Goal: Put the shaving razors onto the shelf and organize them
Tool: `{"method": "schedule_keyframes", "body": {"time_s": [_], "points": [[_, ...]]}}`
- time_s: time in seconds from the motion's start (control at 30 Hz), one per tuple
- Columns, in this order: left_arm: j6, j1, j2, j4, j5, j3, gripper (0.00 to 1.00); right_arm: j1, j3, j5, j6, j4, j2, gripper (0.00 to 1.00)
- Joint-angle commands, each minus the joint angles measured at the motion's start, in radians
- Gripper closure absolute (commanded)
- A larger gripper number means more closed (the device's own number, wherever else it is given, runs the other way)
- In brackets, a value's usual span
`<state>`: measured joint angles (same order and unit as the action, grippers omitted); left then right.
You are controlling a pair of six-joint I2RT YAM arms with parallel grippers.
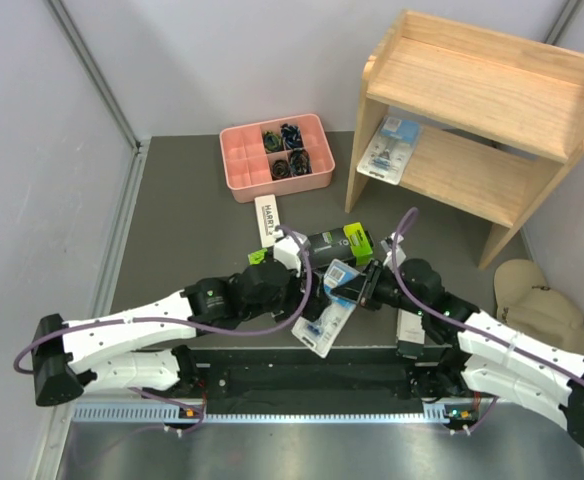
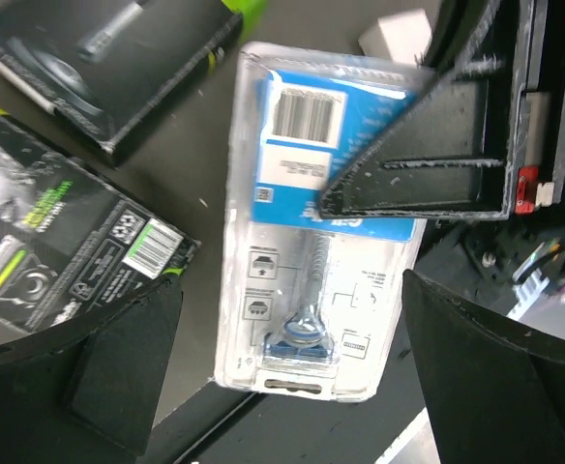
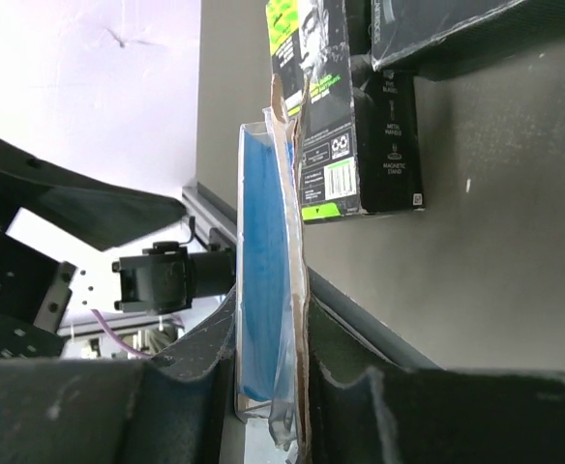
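A clear blister pack [image 1: 329,318] with a blue card is held up above the front part of the table. My right gripper [image 1: 364,285] is shut on its card end, and the pack [image 3: 268,242] stands edge-on between those fingers [image 3: 205,358]. My left gripper [image 2: 287,324] is open, its fingers wide on either side of the pack's razor end [image 2: 312,290] without touching it. Two black boxes [image 2: 60,242] [image 2: 108,58] with lime-green ends lie just beyond. A slim white box [image 1: 270,220] lies mid-table. On the lower tier of the wooden shelf [image 1: 492,85] lies another blister pack [image 1: 390,148].
A pink divided tray [image 1: 242,160] of small dark items stands at the back centre, left of the shelf. A second white box [image 1: 409,325] lies under my right arm. A beige cap [image 1: 537,300] rests at the right. The black rail [image 1: 302,370] runs along the near edge.
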<state>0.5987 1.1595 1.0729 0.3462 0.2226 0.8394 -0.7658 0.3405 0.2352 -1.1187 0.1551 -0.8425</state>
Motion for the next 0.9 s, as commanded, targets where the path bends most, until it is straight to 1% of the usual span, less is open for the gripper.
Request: {"method": "schedule_keyframes", "body": {"time_s": [0.0, 0.07, 0.1, 0.13, 0.2, 0.3, 0.33, 0.37, 0.4, 0.43, 0.5, 0.53, 0.57, 0.6, 0.63, 0.67, 0.7, 0.8, 0.83, 0.87], "points": [[0.097, 0.002, -0.088, 0.011, 0.136, -0.029, 0.01, -0.004, 0.002, -0.063, 0.022, -0.005, 0.08, 1.0], [0.14, 0.0, -0.113, 0.02, 0.196, -0.051, 0.01, -0.004, -0.006, -0.086, 0.022, -0.015, 0.144, 1.0], [0.185, 0.0, -0.14, 0.014, 0.208, -0.063, 0.01, -0.006, -0.018, -0.115, 0.022, -0.017, 0.17, 1.0], [0.2, -0.001, -0.155, 0.005, 0.221, -0.074, 0.01, -0.006, -0.026, -0.132, 0.022, -0.022, 0.233, 1.0], [0.252, -0.006, -0.198, -0.019, 0.218, -0.118, 0.01, -0.006, -0.04, -0.189, 0.02, -0.06, 0.296, 1.0], [0.309, -0.02, -0.257, -0.125, 0.179, -0.201, 0.01, -0.006, -0.055, -0.269, 0.02, -0.13, 0.44, 1.0], [0.322, -0.023, -0.274, -0.2, 0.167, -0.256, 0.01, -0.006, -0.057, -0.286, 0.02, -0.146, 0.471, 1.0], [0.331, -0.032, -0.31, -0.269, 0.12, -0.29, 0.01, -0.006, -0.063, -0.318, 0.022, -0.152, 0.54, 1.0], [0.345, -0.038, -0.329, -0.329, 0.097, -0.325, 0.01, -0.006, -0.066, -0.332, 0.022, -0.199, 0.571, 1.0], [0.363, -0.046, -0.347, -0.464, 0.078, -0.397, 0.01, -0.004, -0.067, -0.345, 0.022, -0.216, 0.6, 1.0], [0.41, -0.072, -0.396, -0.597, 0.011, -0.479, 0.01, -0.006, -0.074, -0.384, 0.023, -0.255, 0.681, 1.0], [0.43, -0.081, -0.407, -0.669, -0.006, -0.552, 0.01, -0.004, -0.077, -0.395, 0.023, -0.264, 0.707, 1.0], [0.447, -0.095, -0.422, -0.799, -0.023, -0.586, 0.01, -0.006, -0.078, -0.414, 0.022, -0.276, 0.73, 1.0], [0.447, -0.098, -0.424, -0.862, -0.061, -0.615, 0.01, -0.006, -0.08, -0.421, 0.025, -0.284, 0.768, 1.0], [0.452, -0.099, -0.423, -0.901, -0.072, -0.647, 0.01, -0.006, -0.081, -0.422, 0.026, -0.293, 0.787, 1.0], [0.444, -0.1, -0.415, -0.976, -0.084, -0.658, 0.01, -0.006, -0.083, -0.431, 0.028, -0.299, 0.799, 1.0], [0.437, -0.1, -0.409, -1.01, -0.118, -0.669, 0.01, -0.004, -0.081, -0.435, 0.03, -0.305, 0.813, 1.0], [0.415, -0.101, -0.358, -1.093, -0.17, -0.671, 0.01, -0.006, -0.081, -0.435, 0.031, -0.307, 0.827, 1.0], [0.414, -0.101, -0.341, -1.111, -0.21, -0.66, 0.01, -0.006, -0.081, -0.429, 0.037, -0.295, 0.829, 1.0], [0.409, -0.1, -0.3, -1.134, -0.218, -0.655, 0.01, -0.006, -0.083, -0.424, 0.039, -0.287, 0.829, 1.0]]}}
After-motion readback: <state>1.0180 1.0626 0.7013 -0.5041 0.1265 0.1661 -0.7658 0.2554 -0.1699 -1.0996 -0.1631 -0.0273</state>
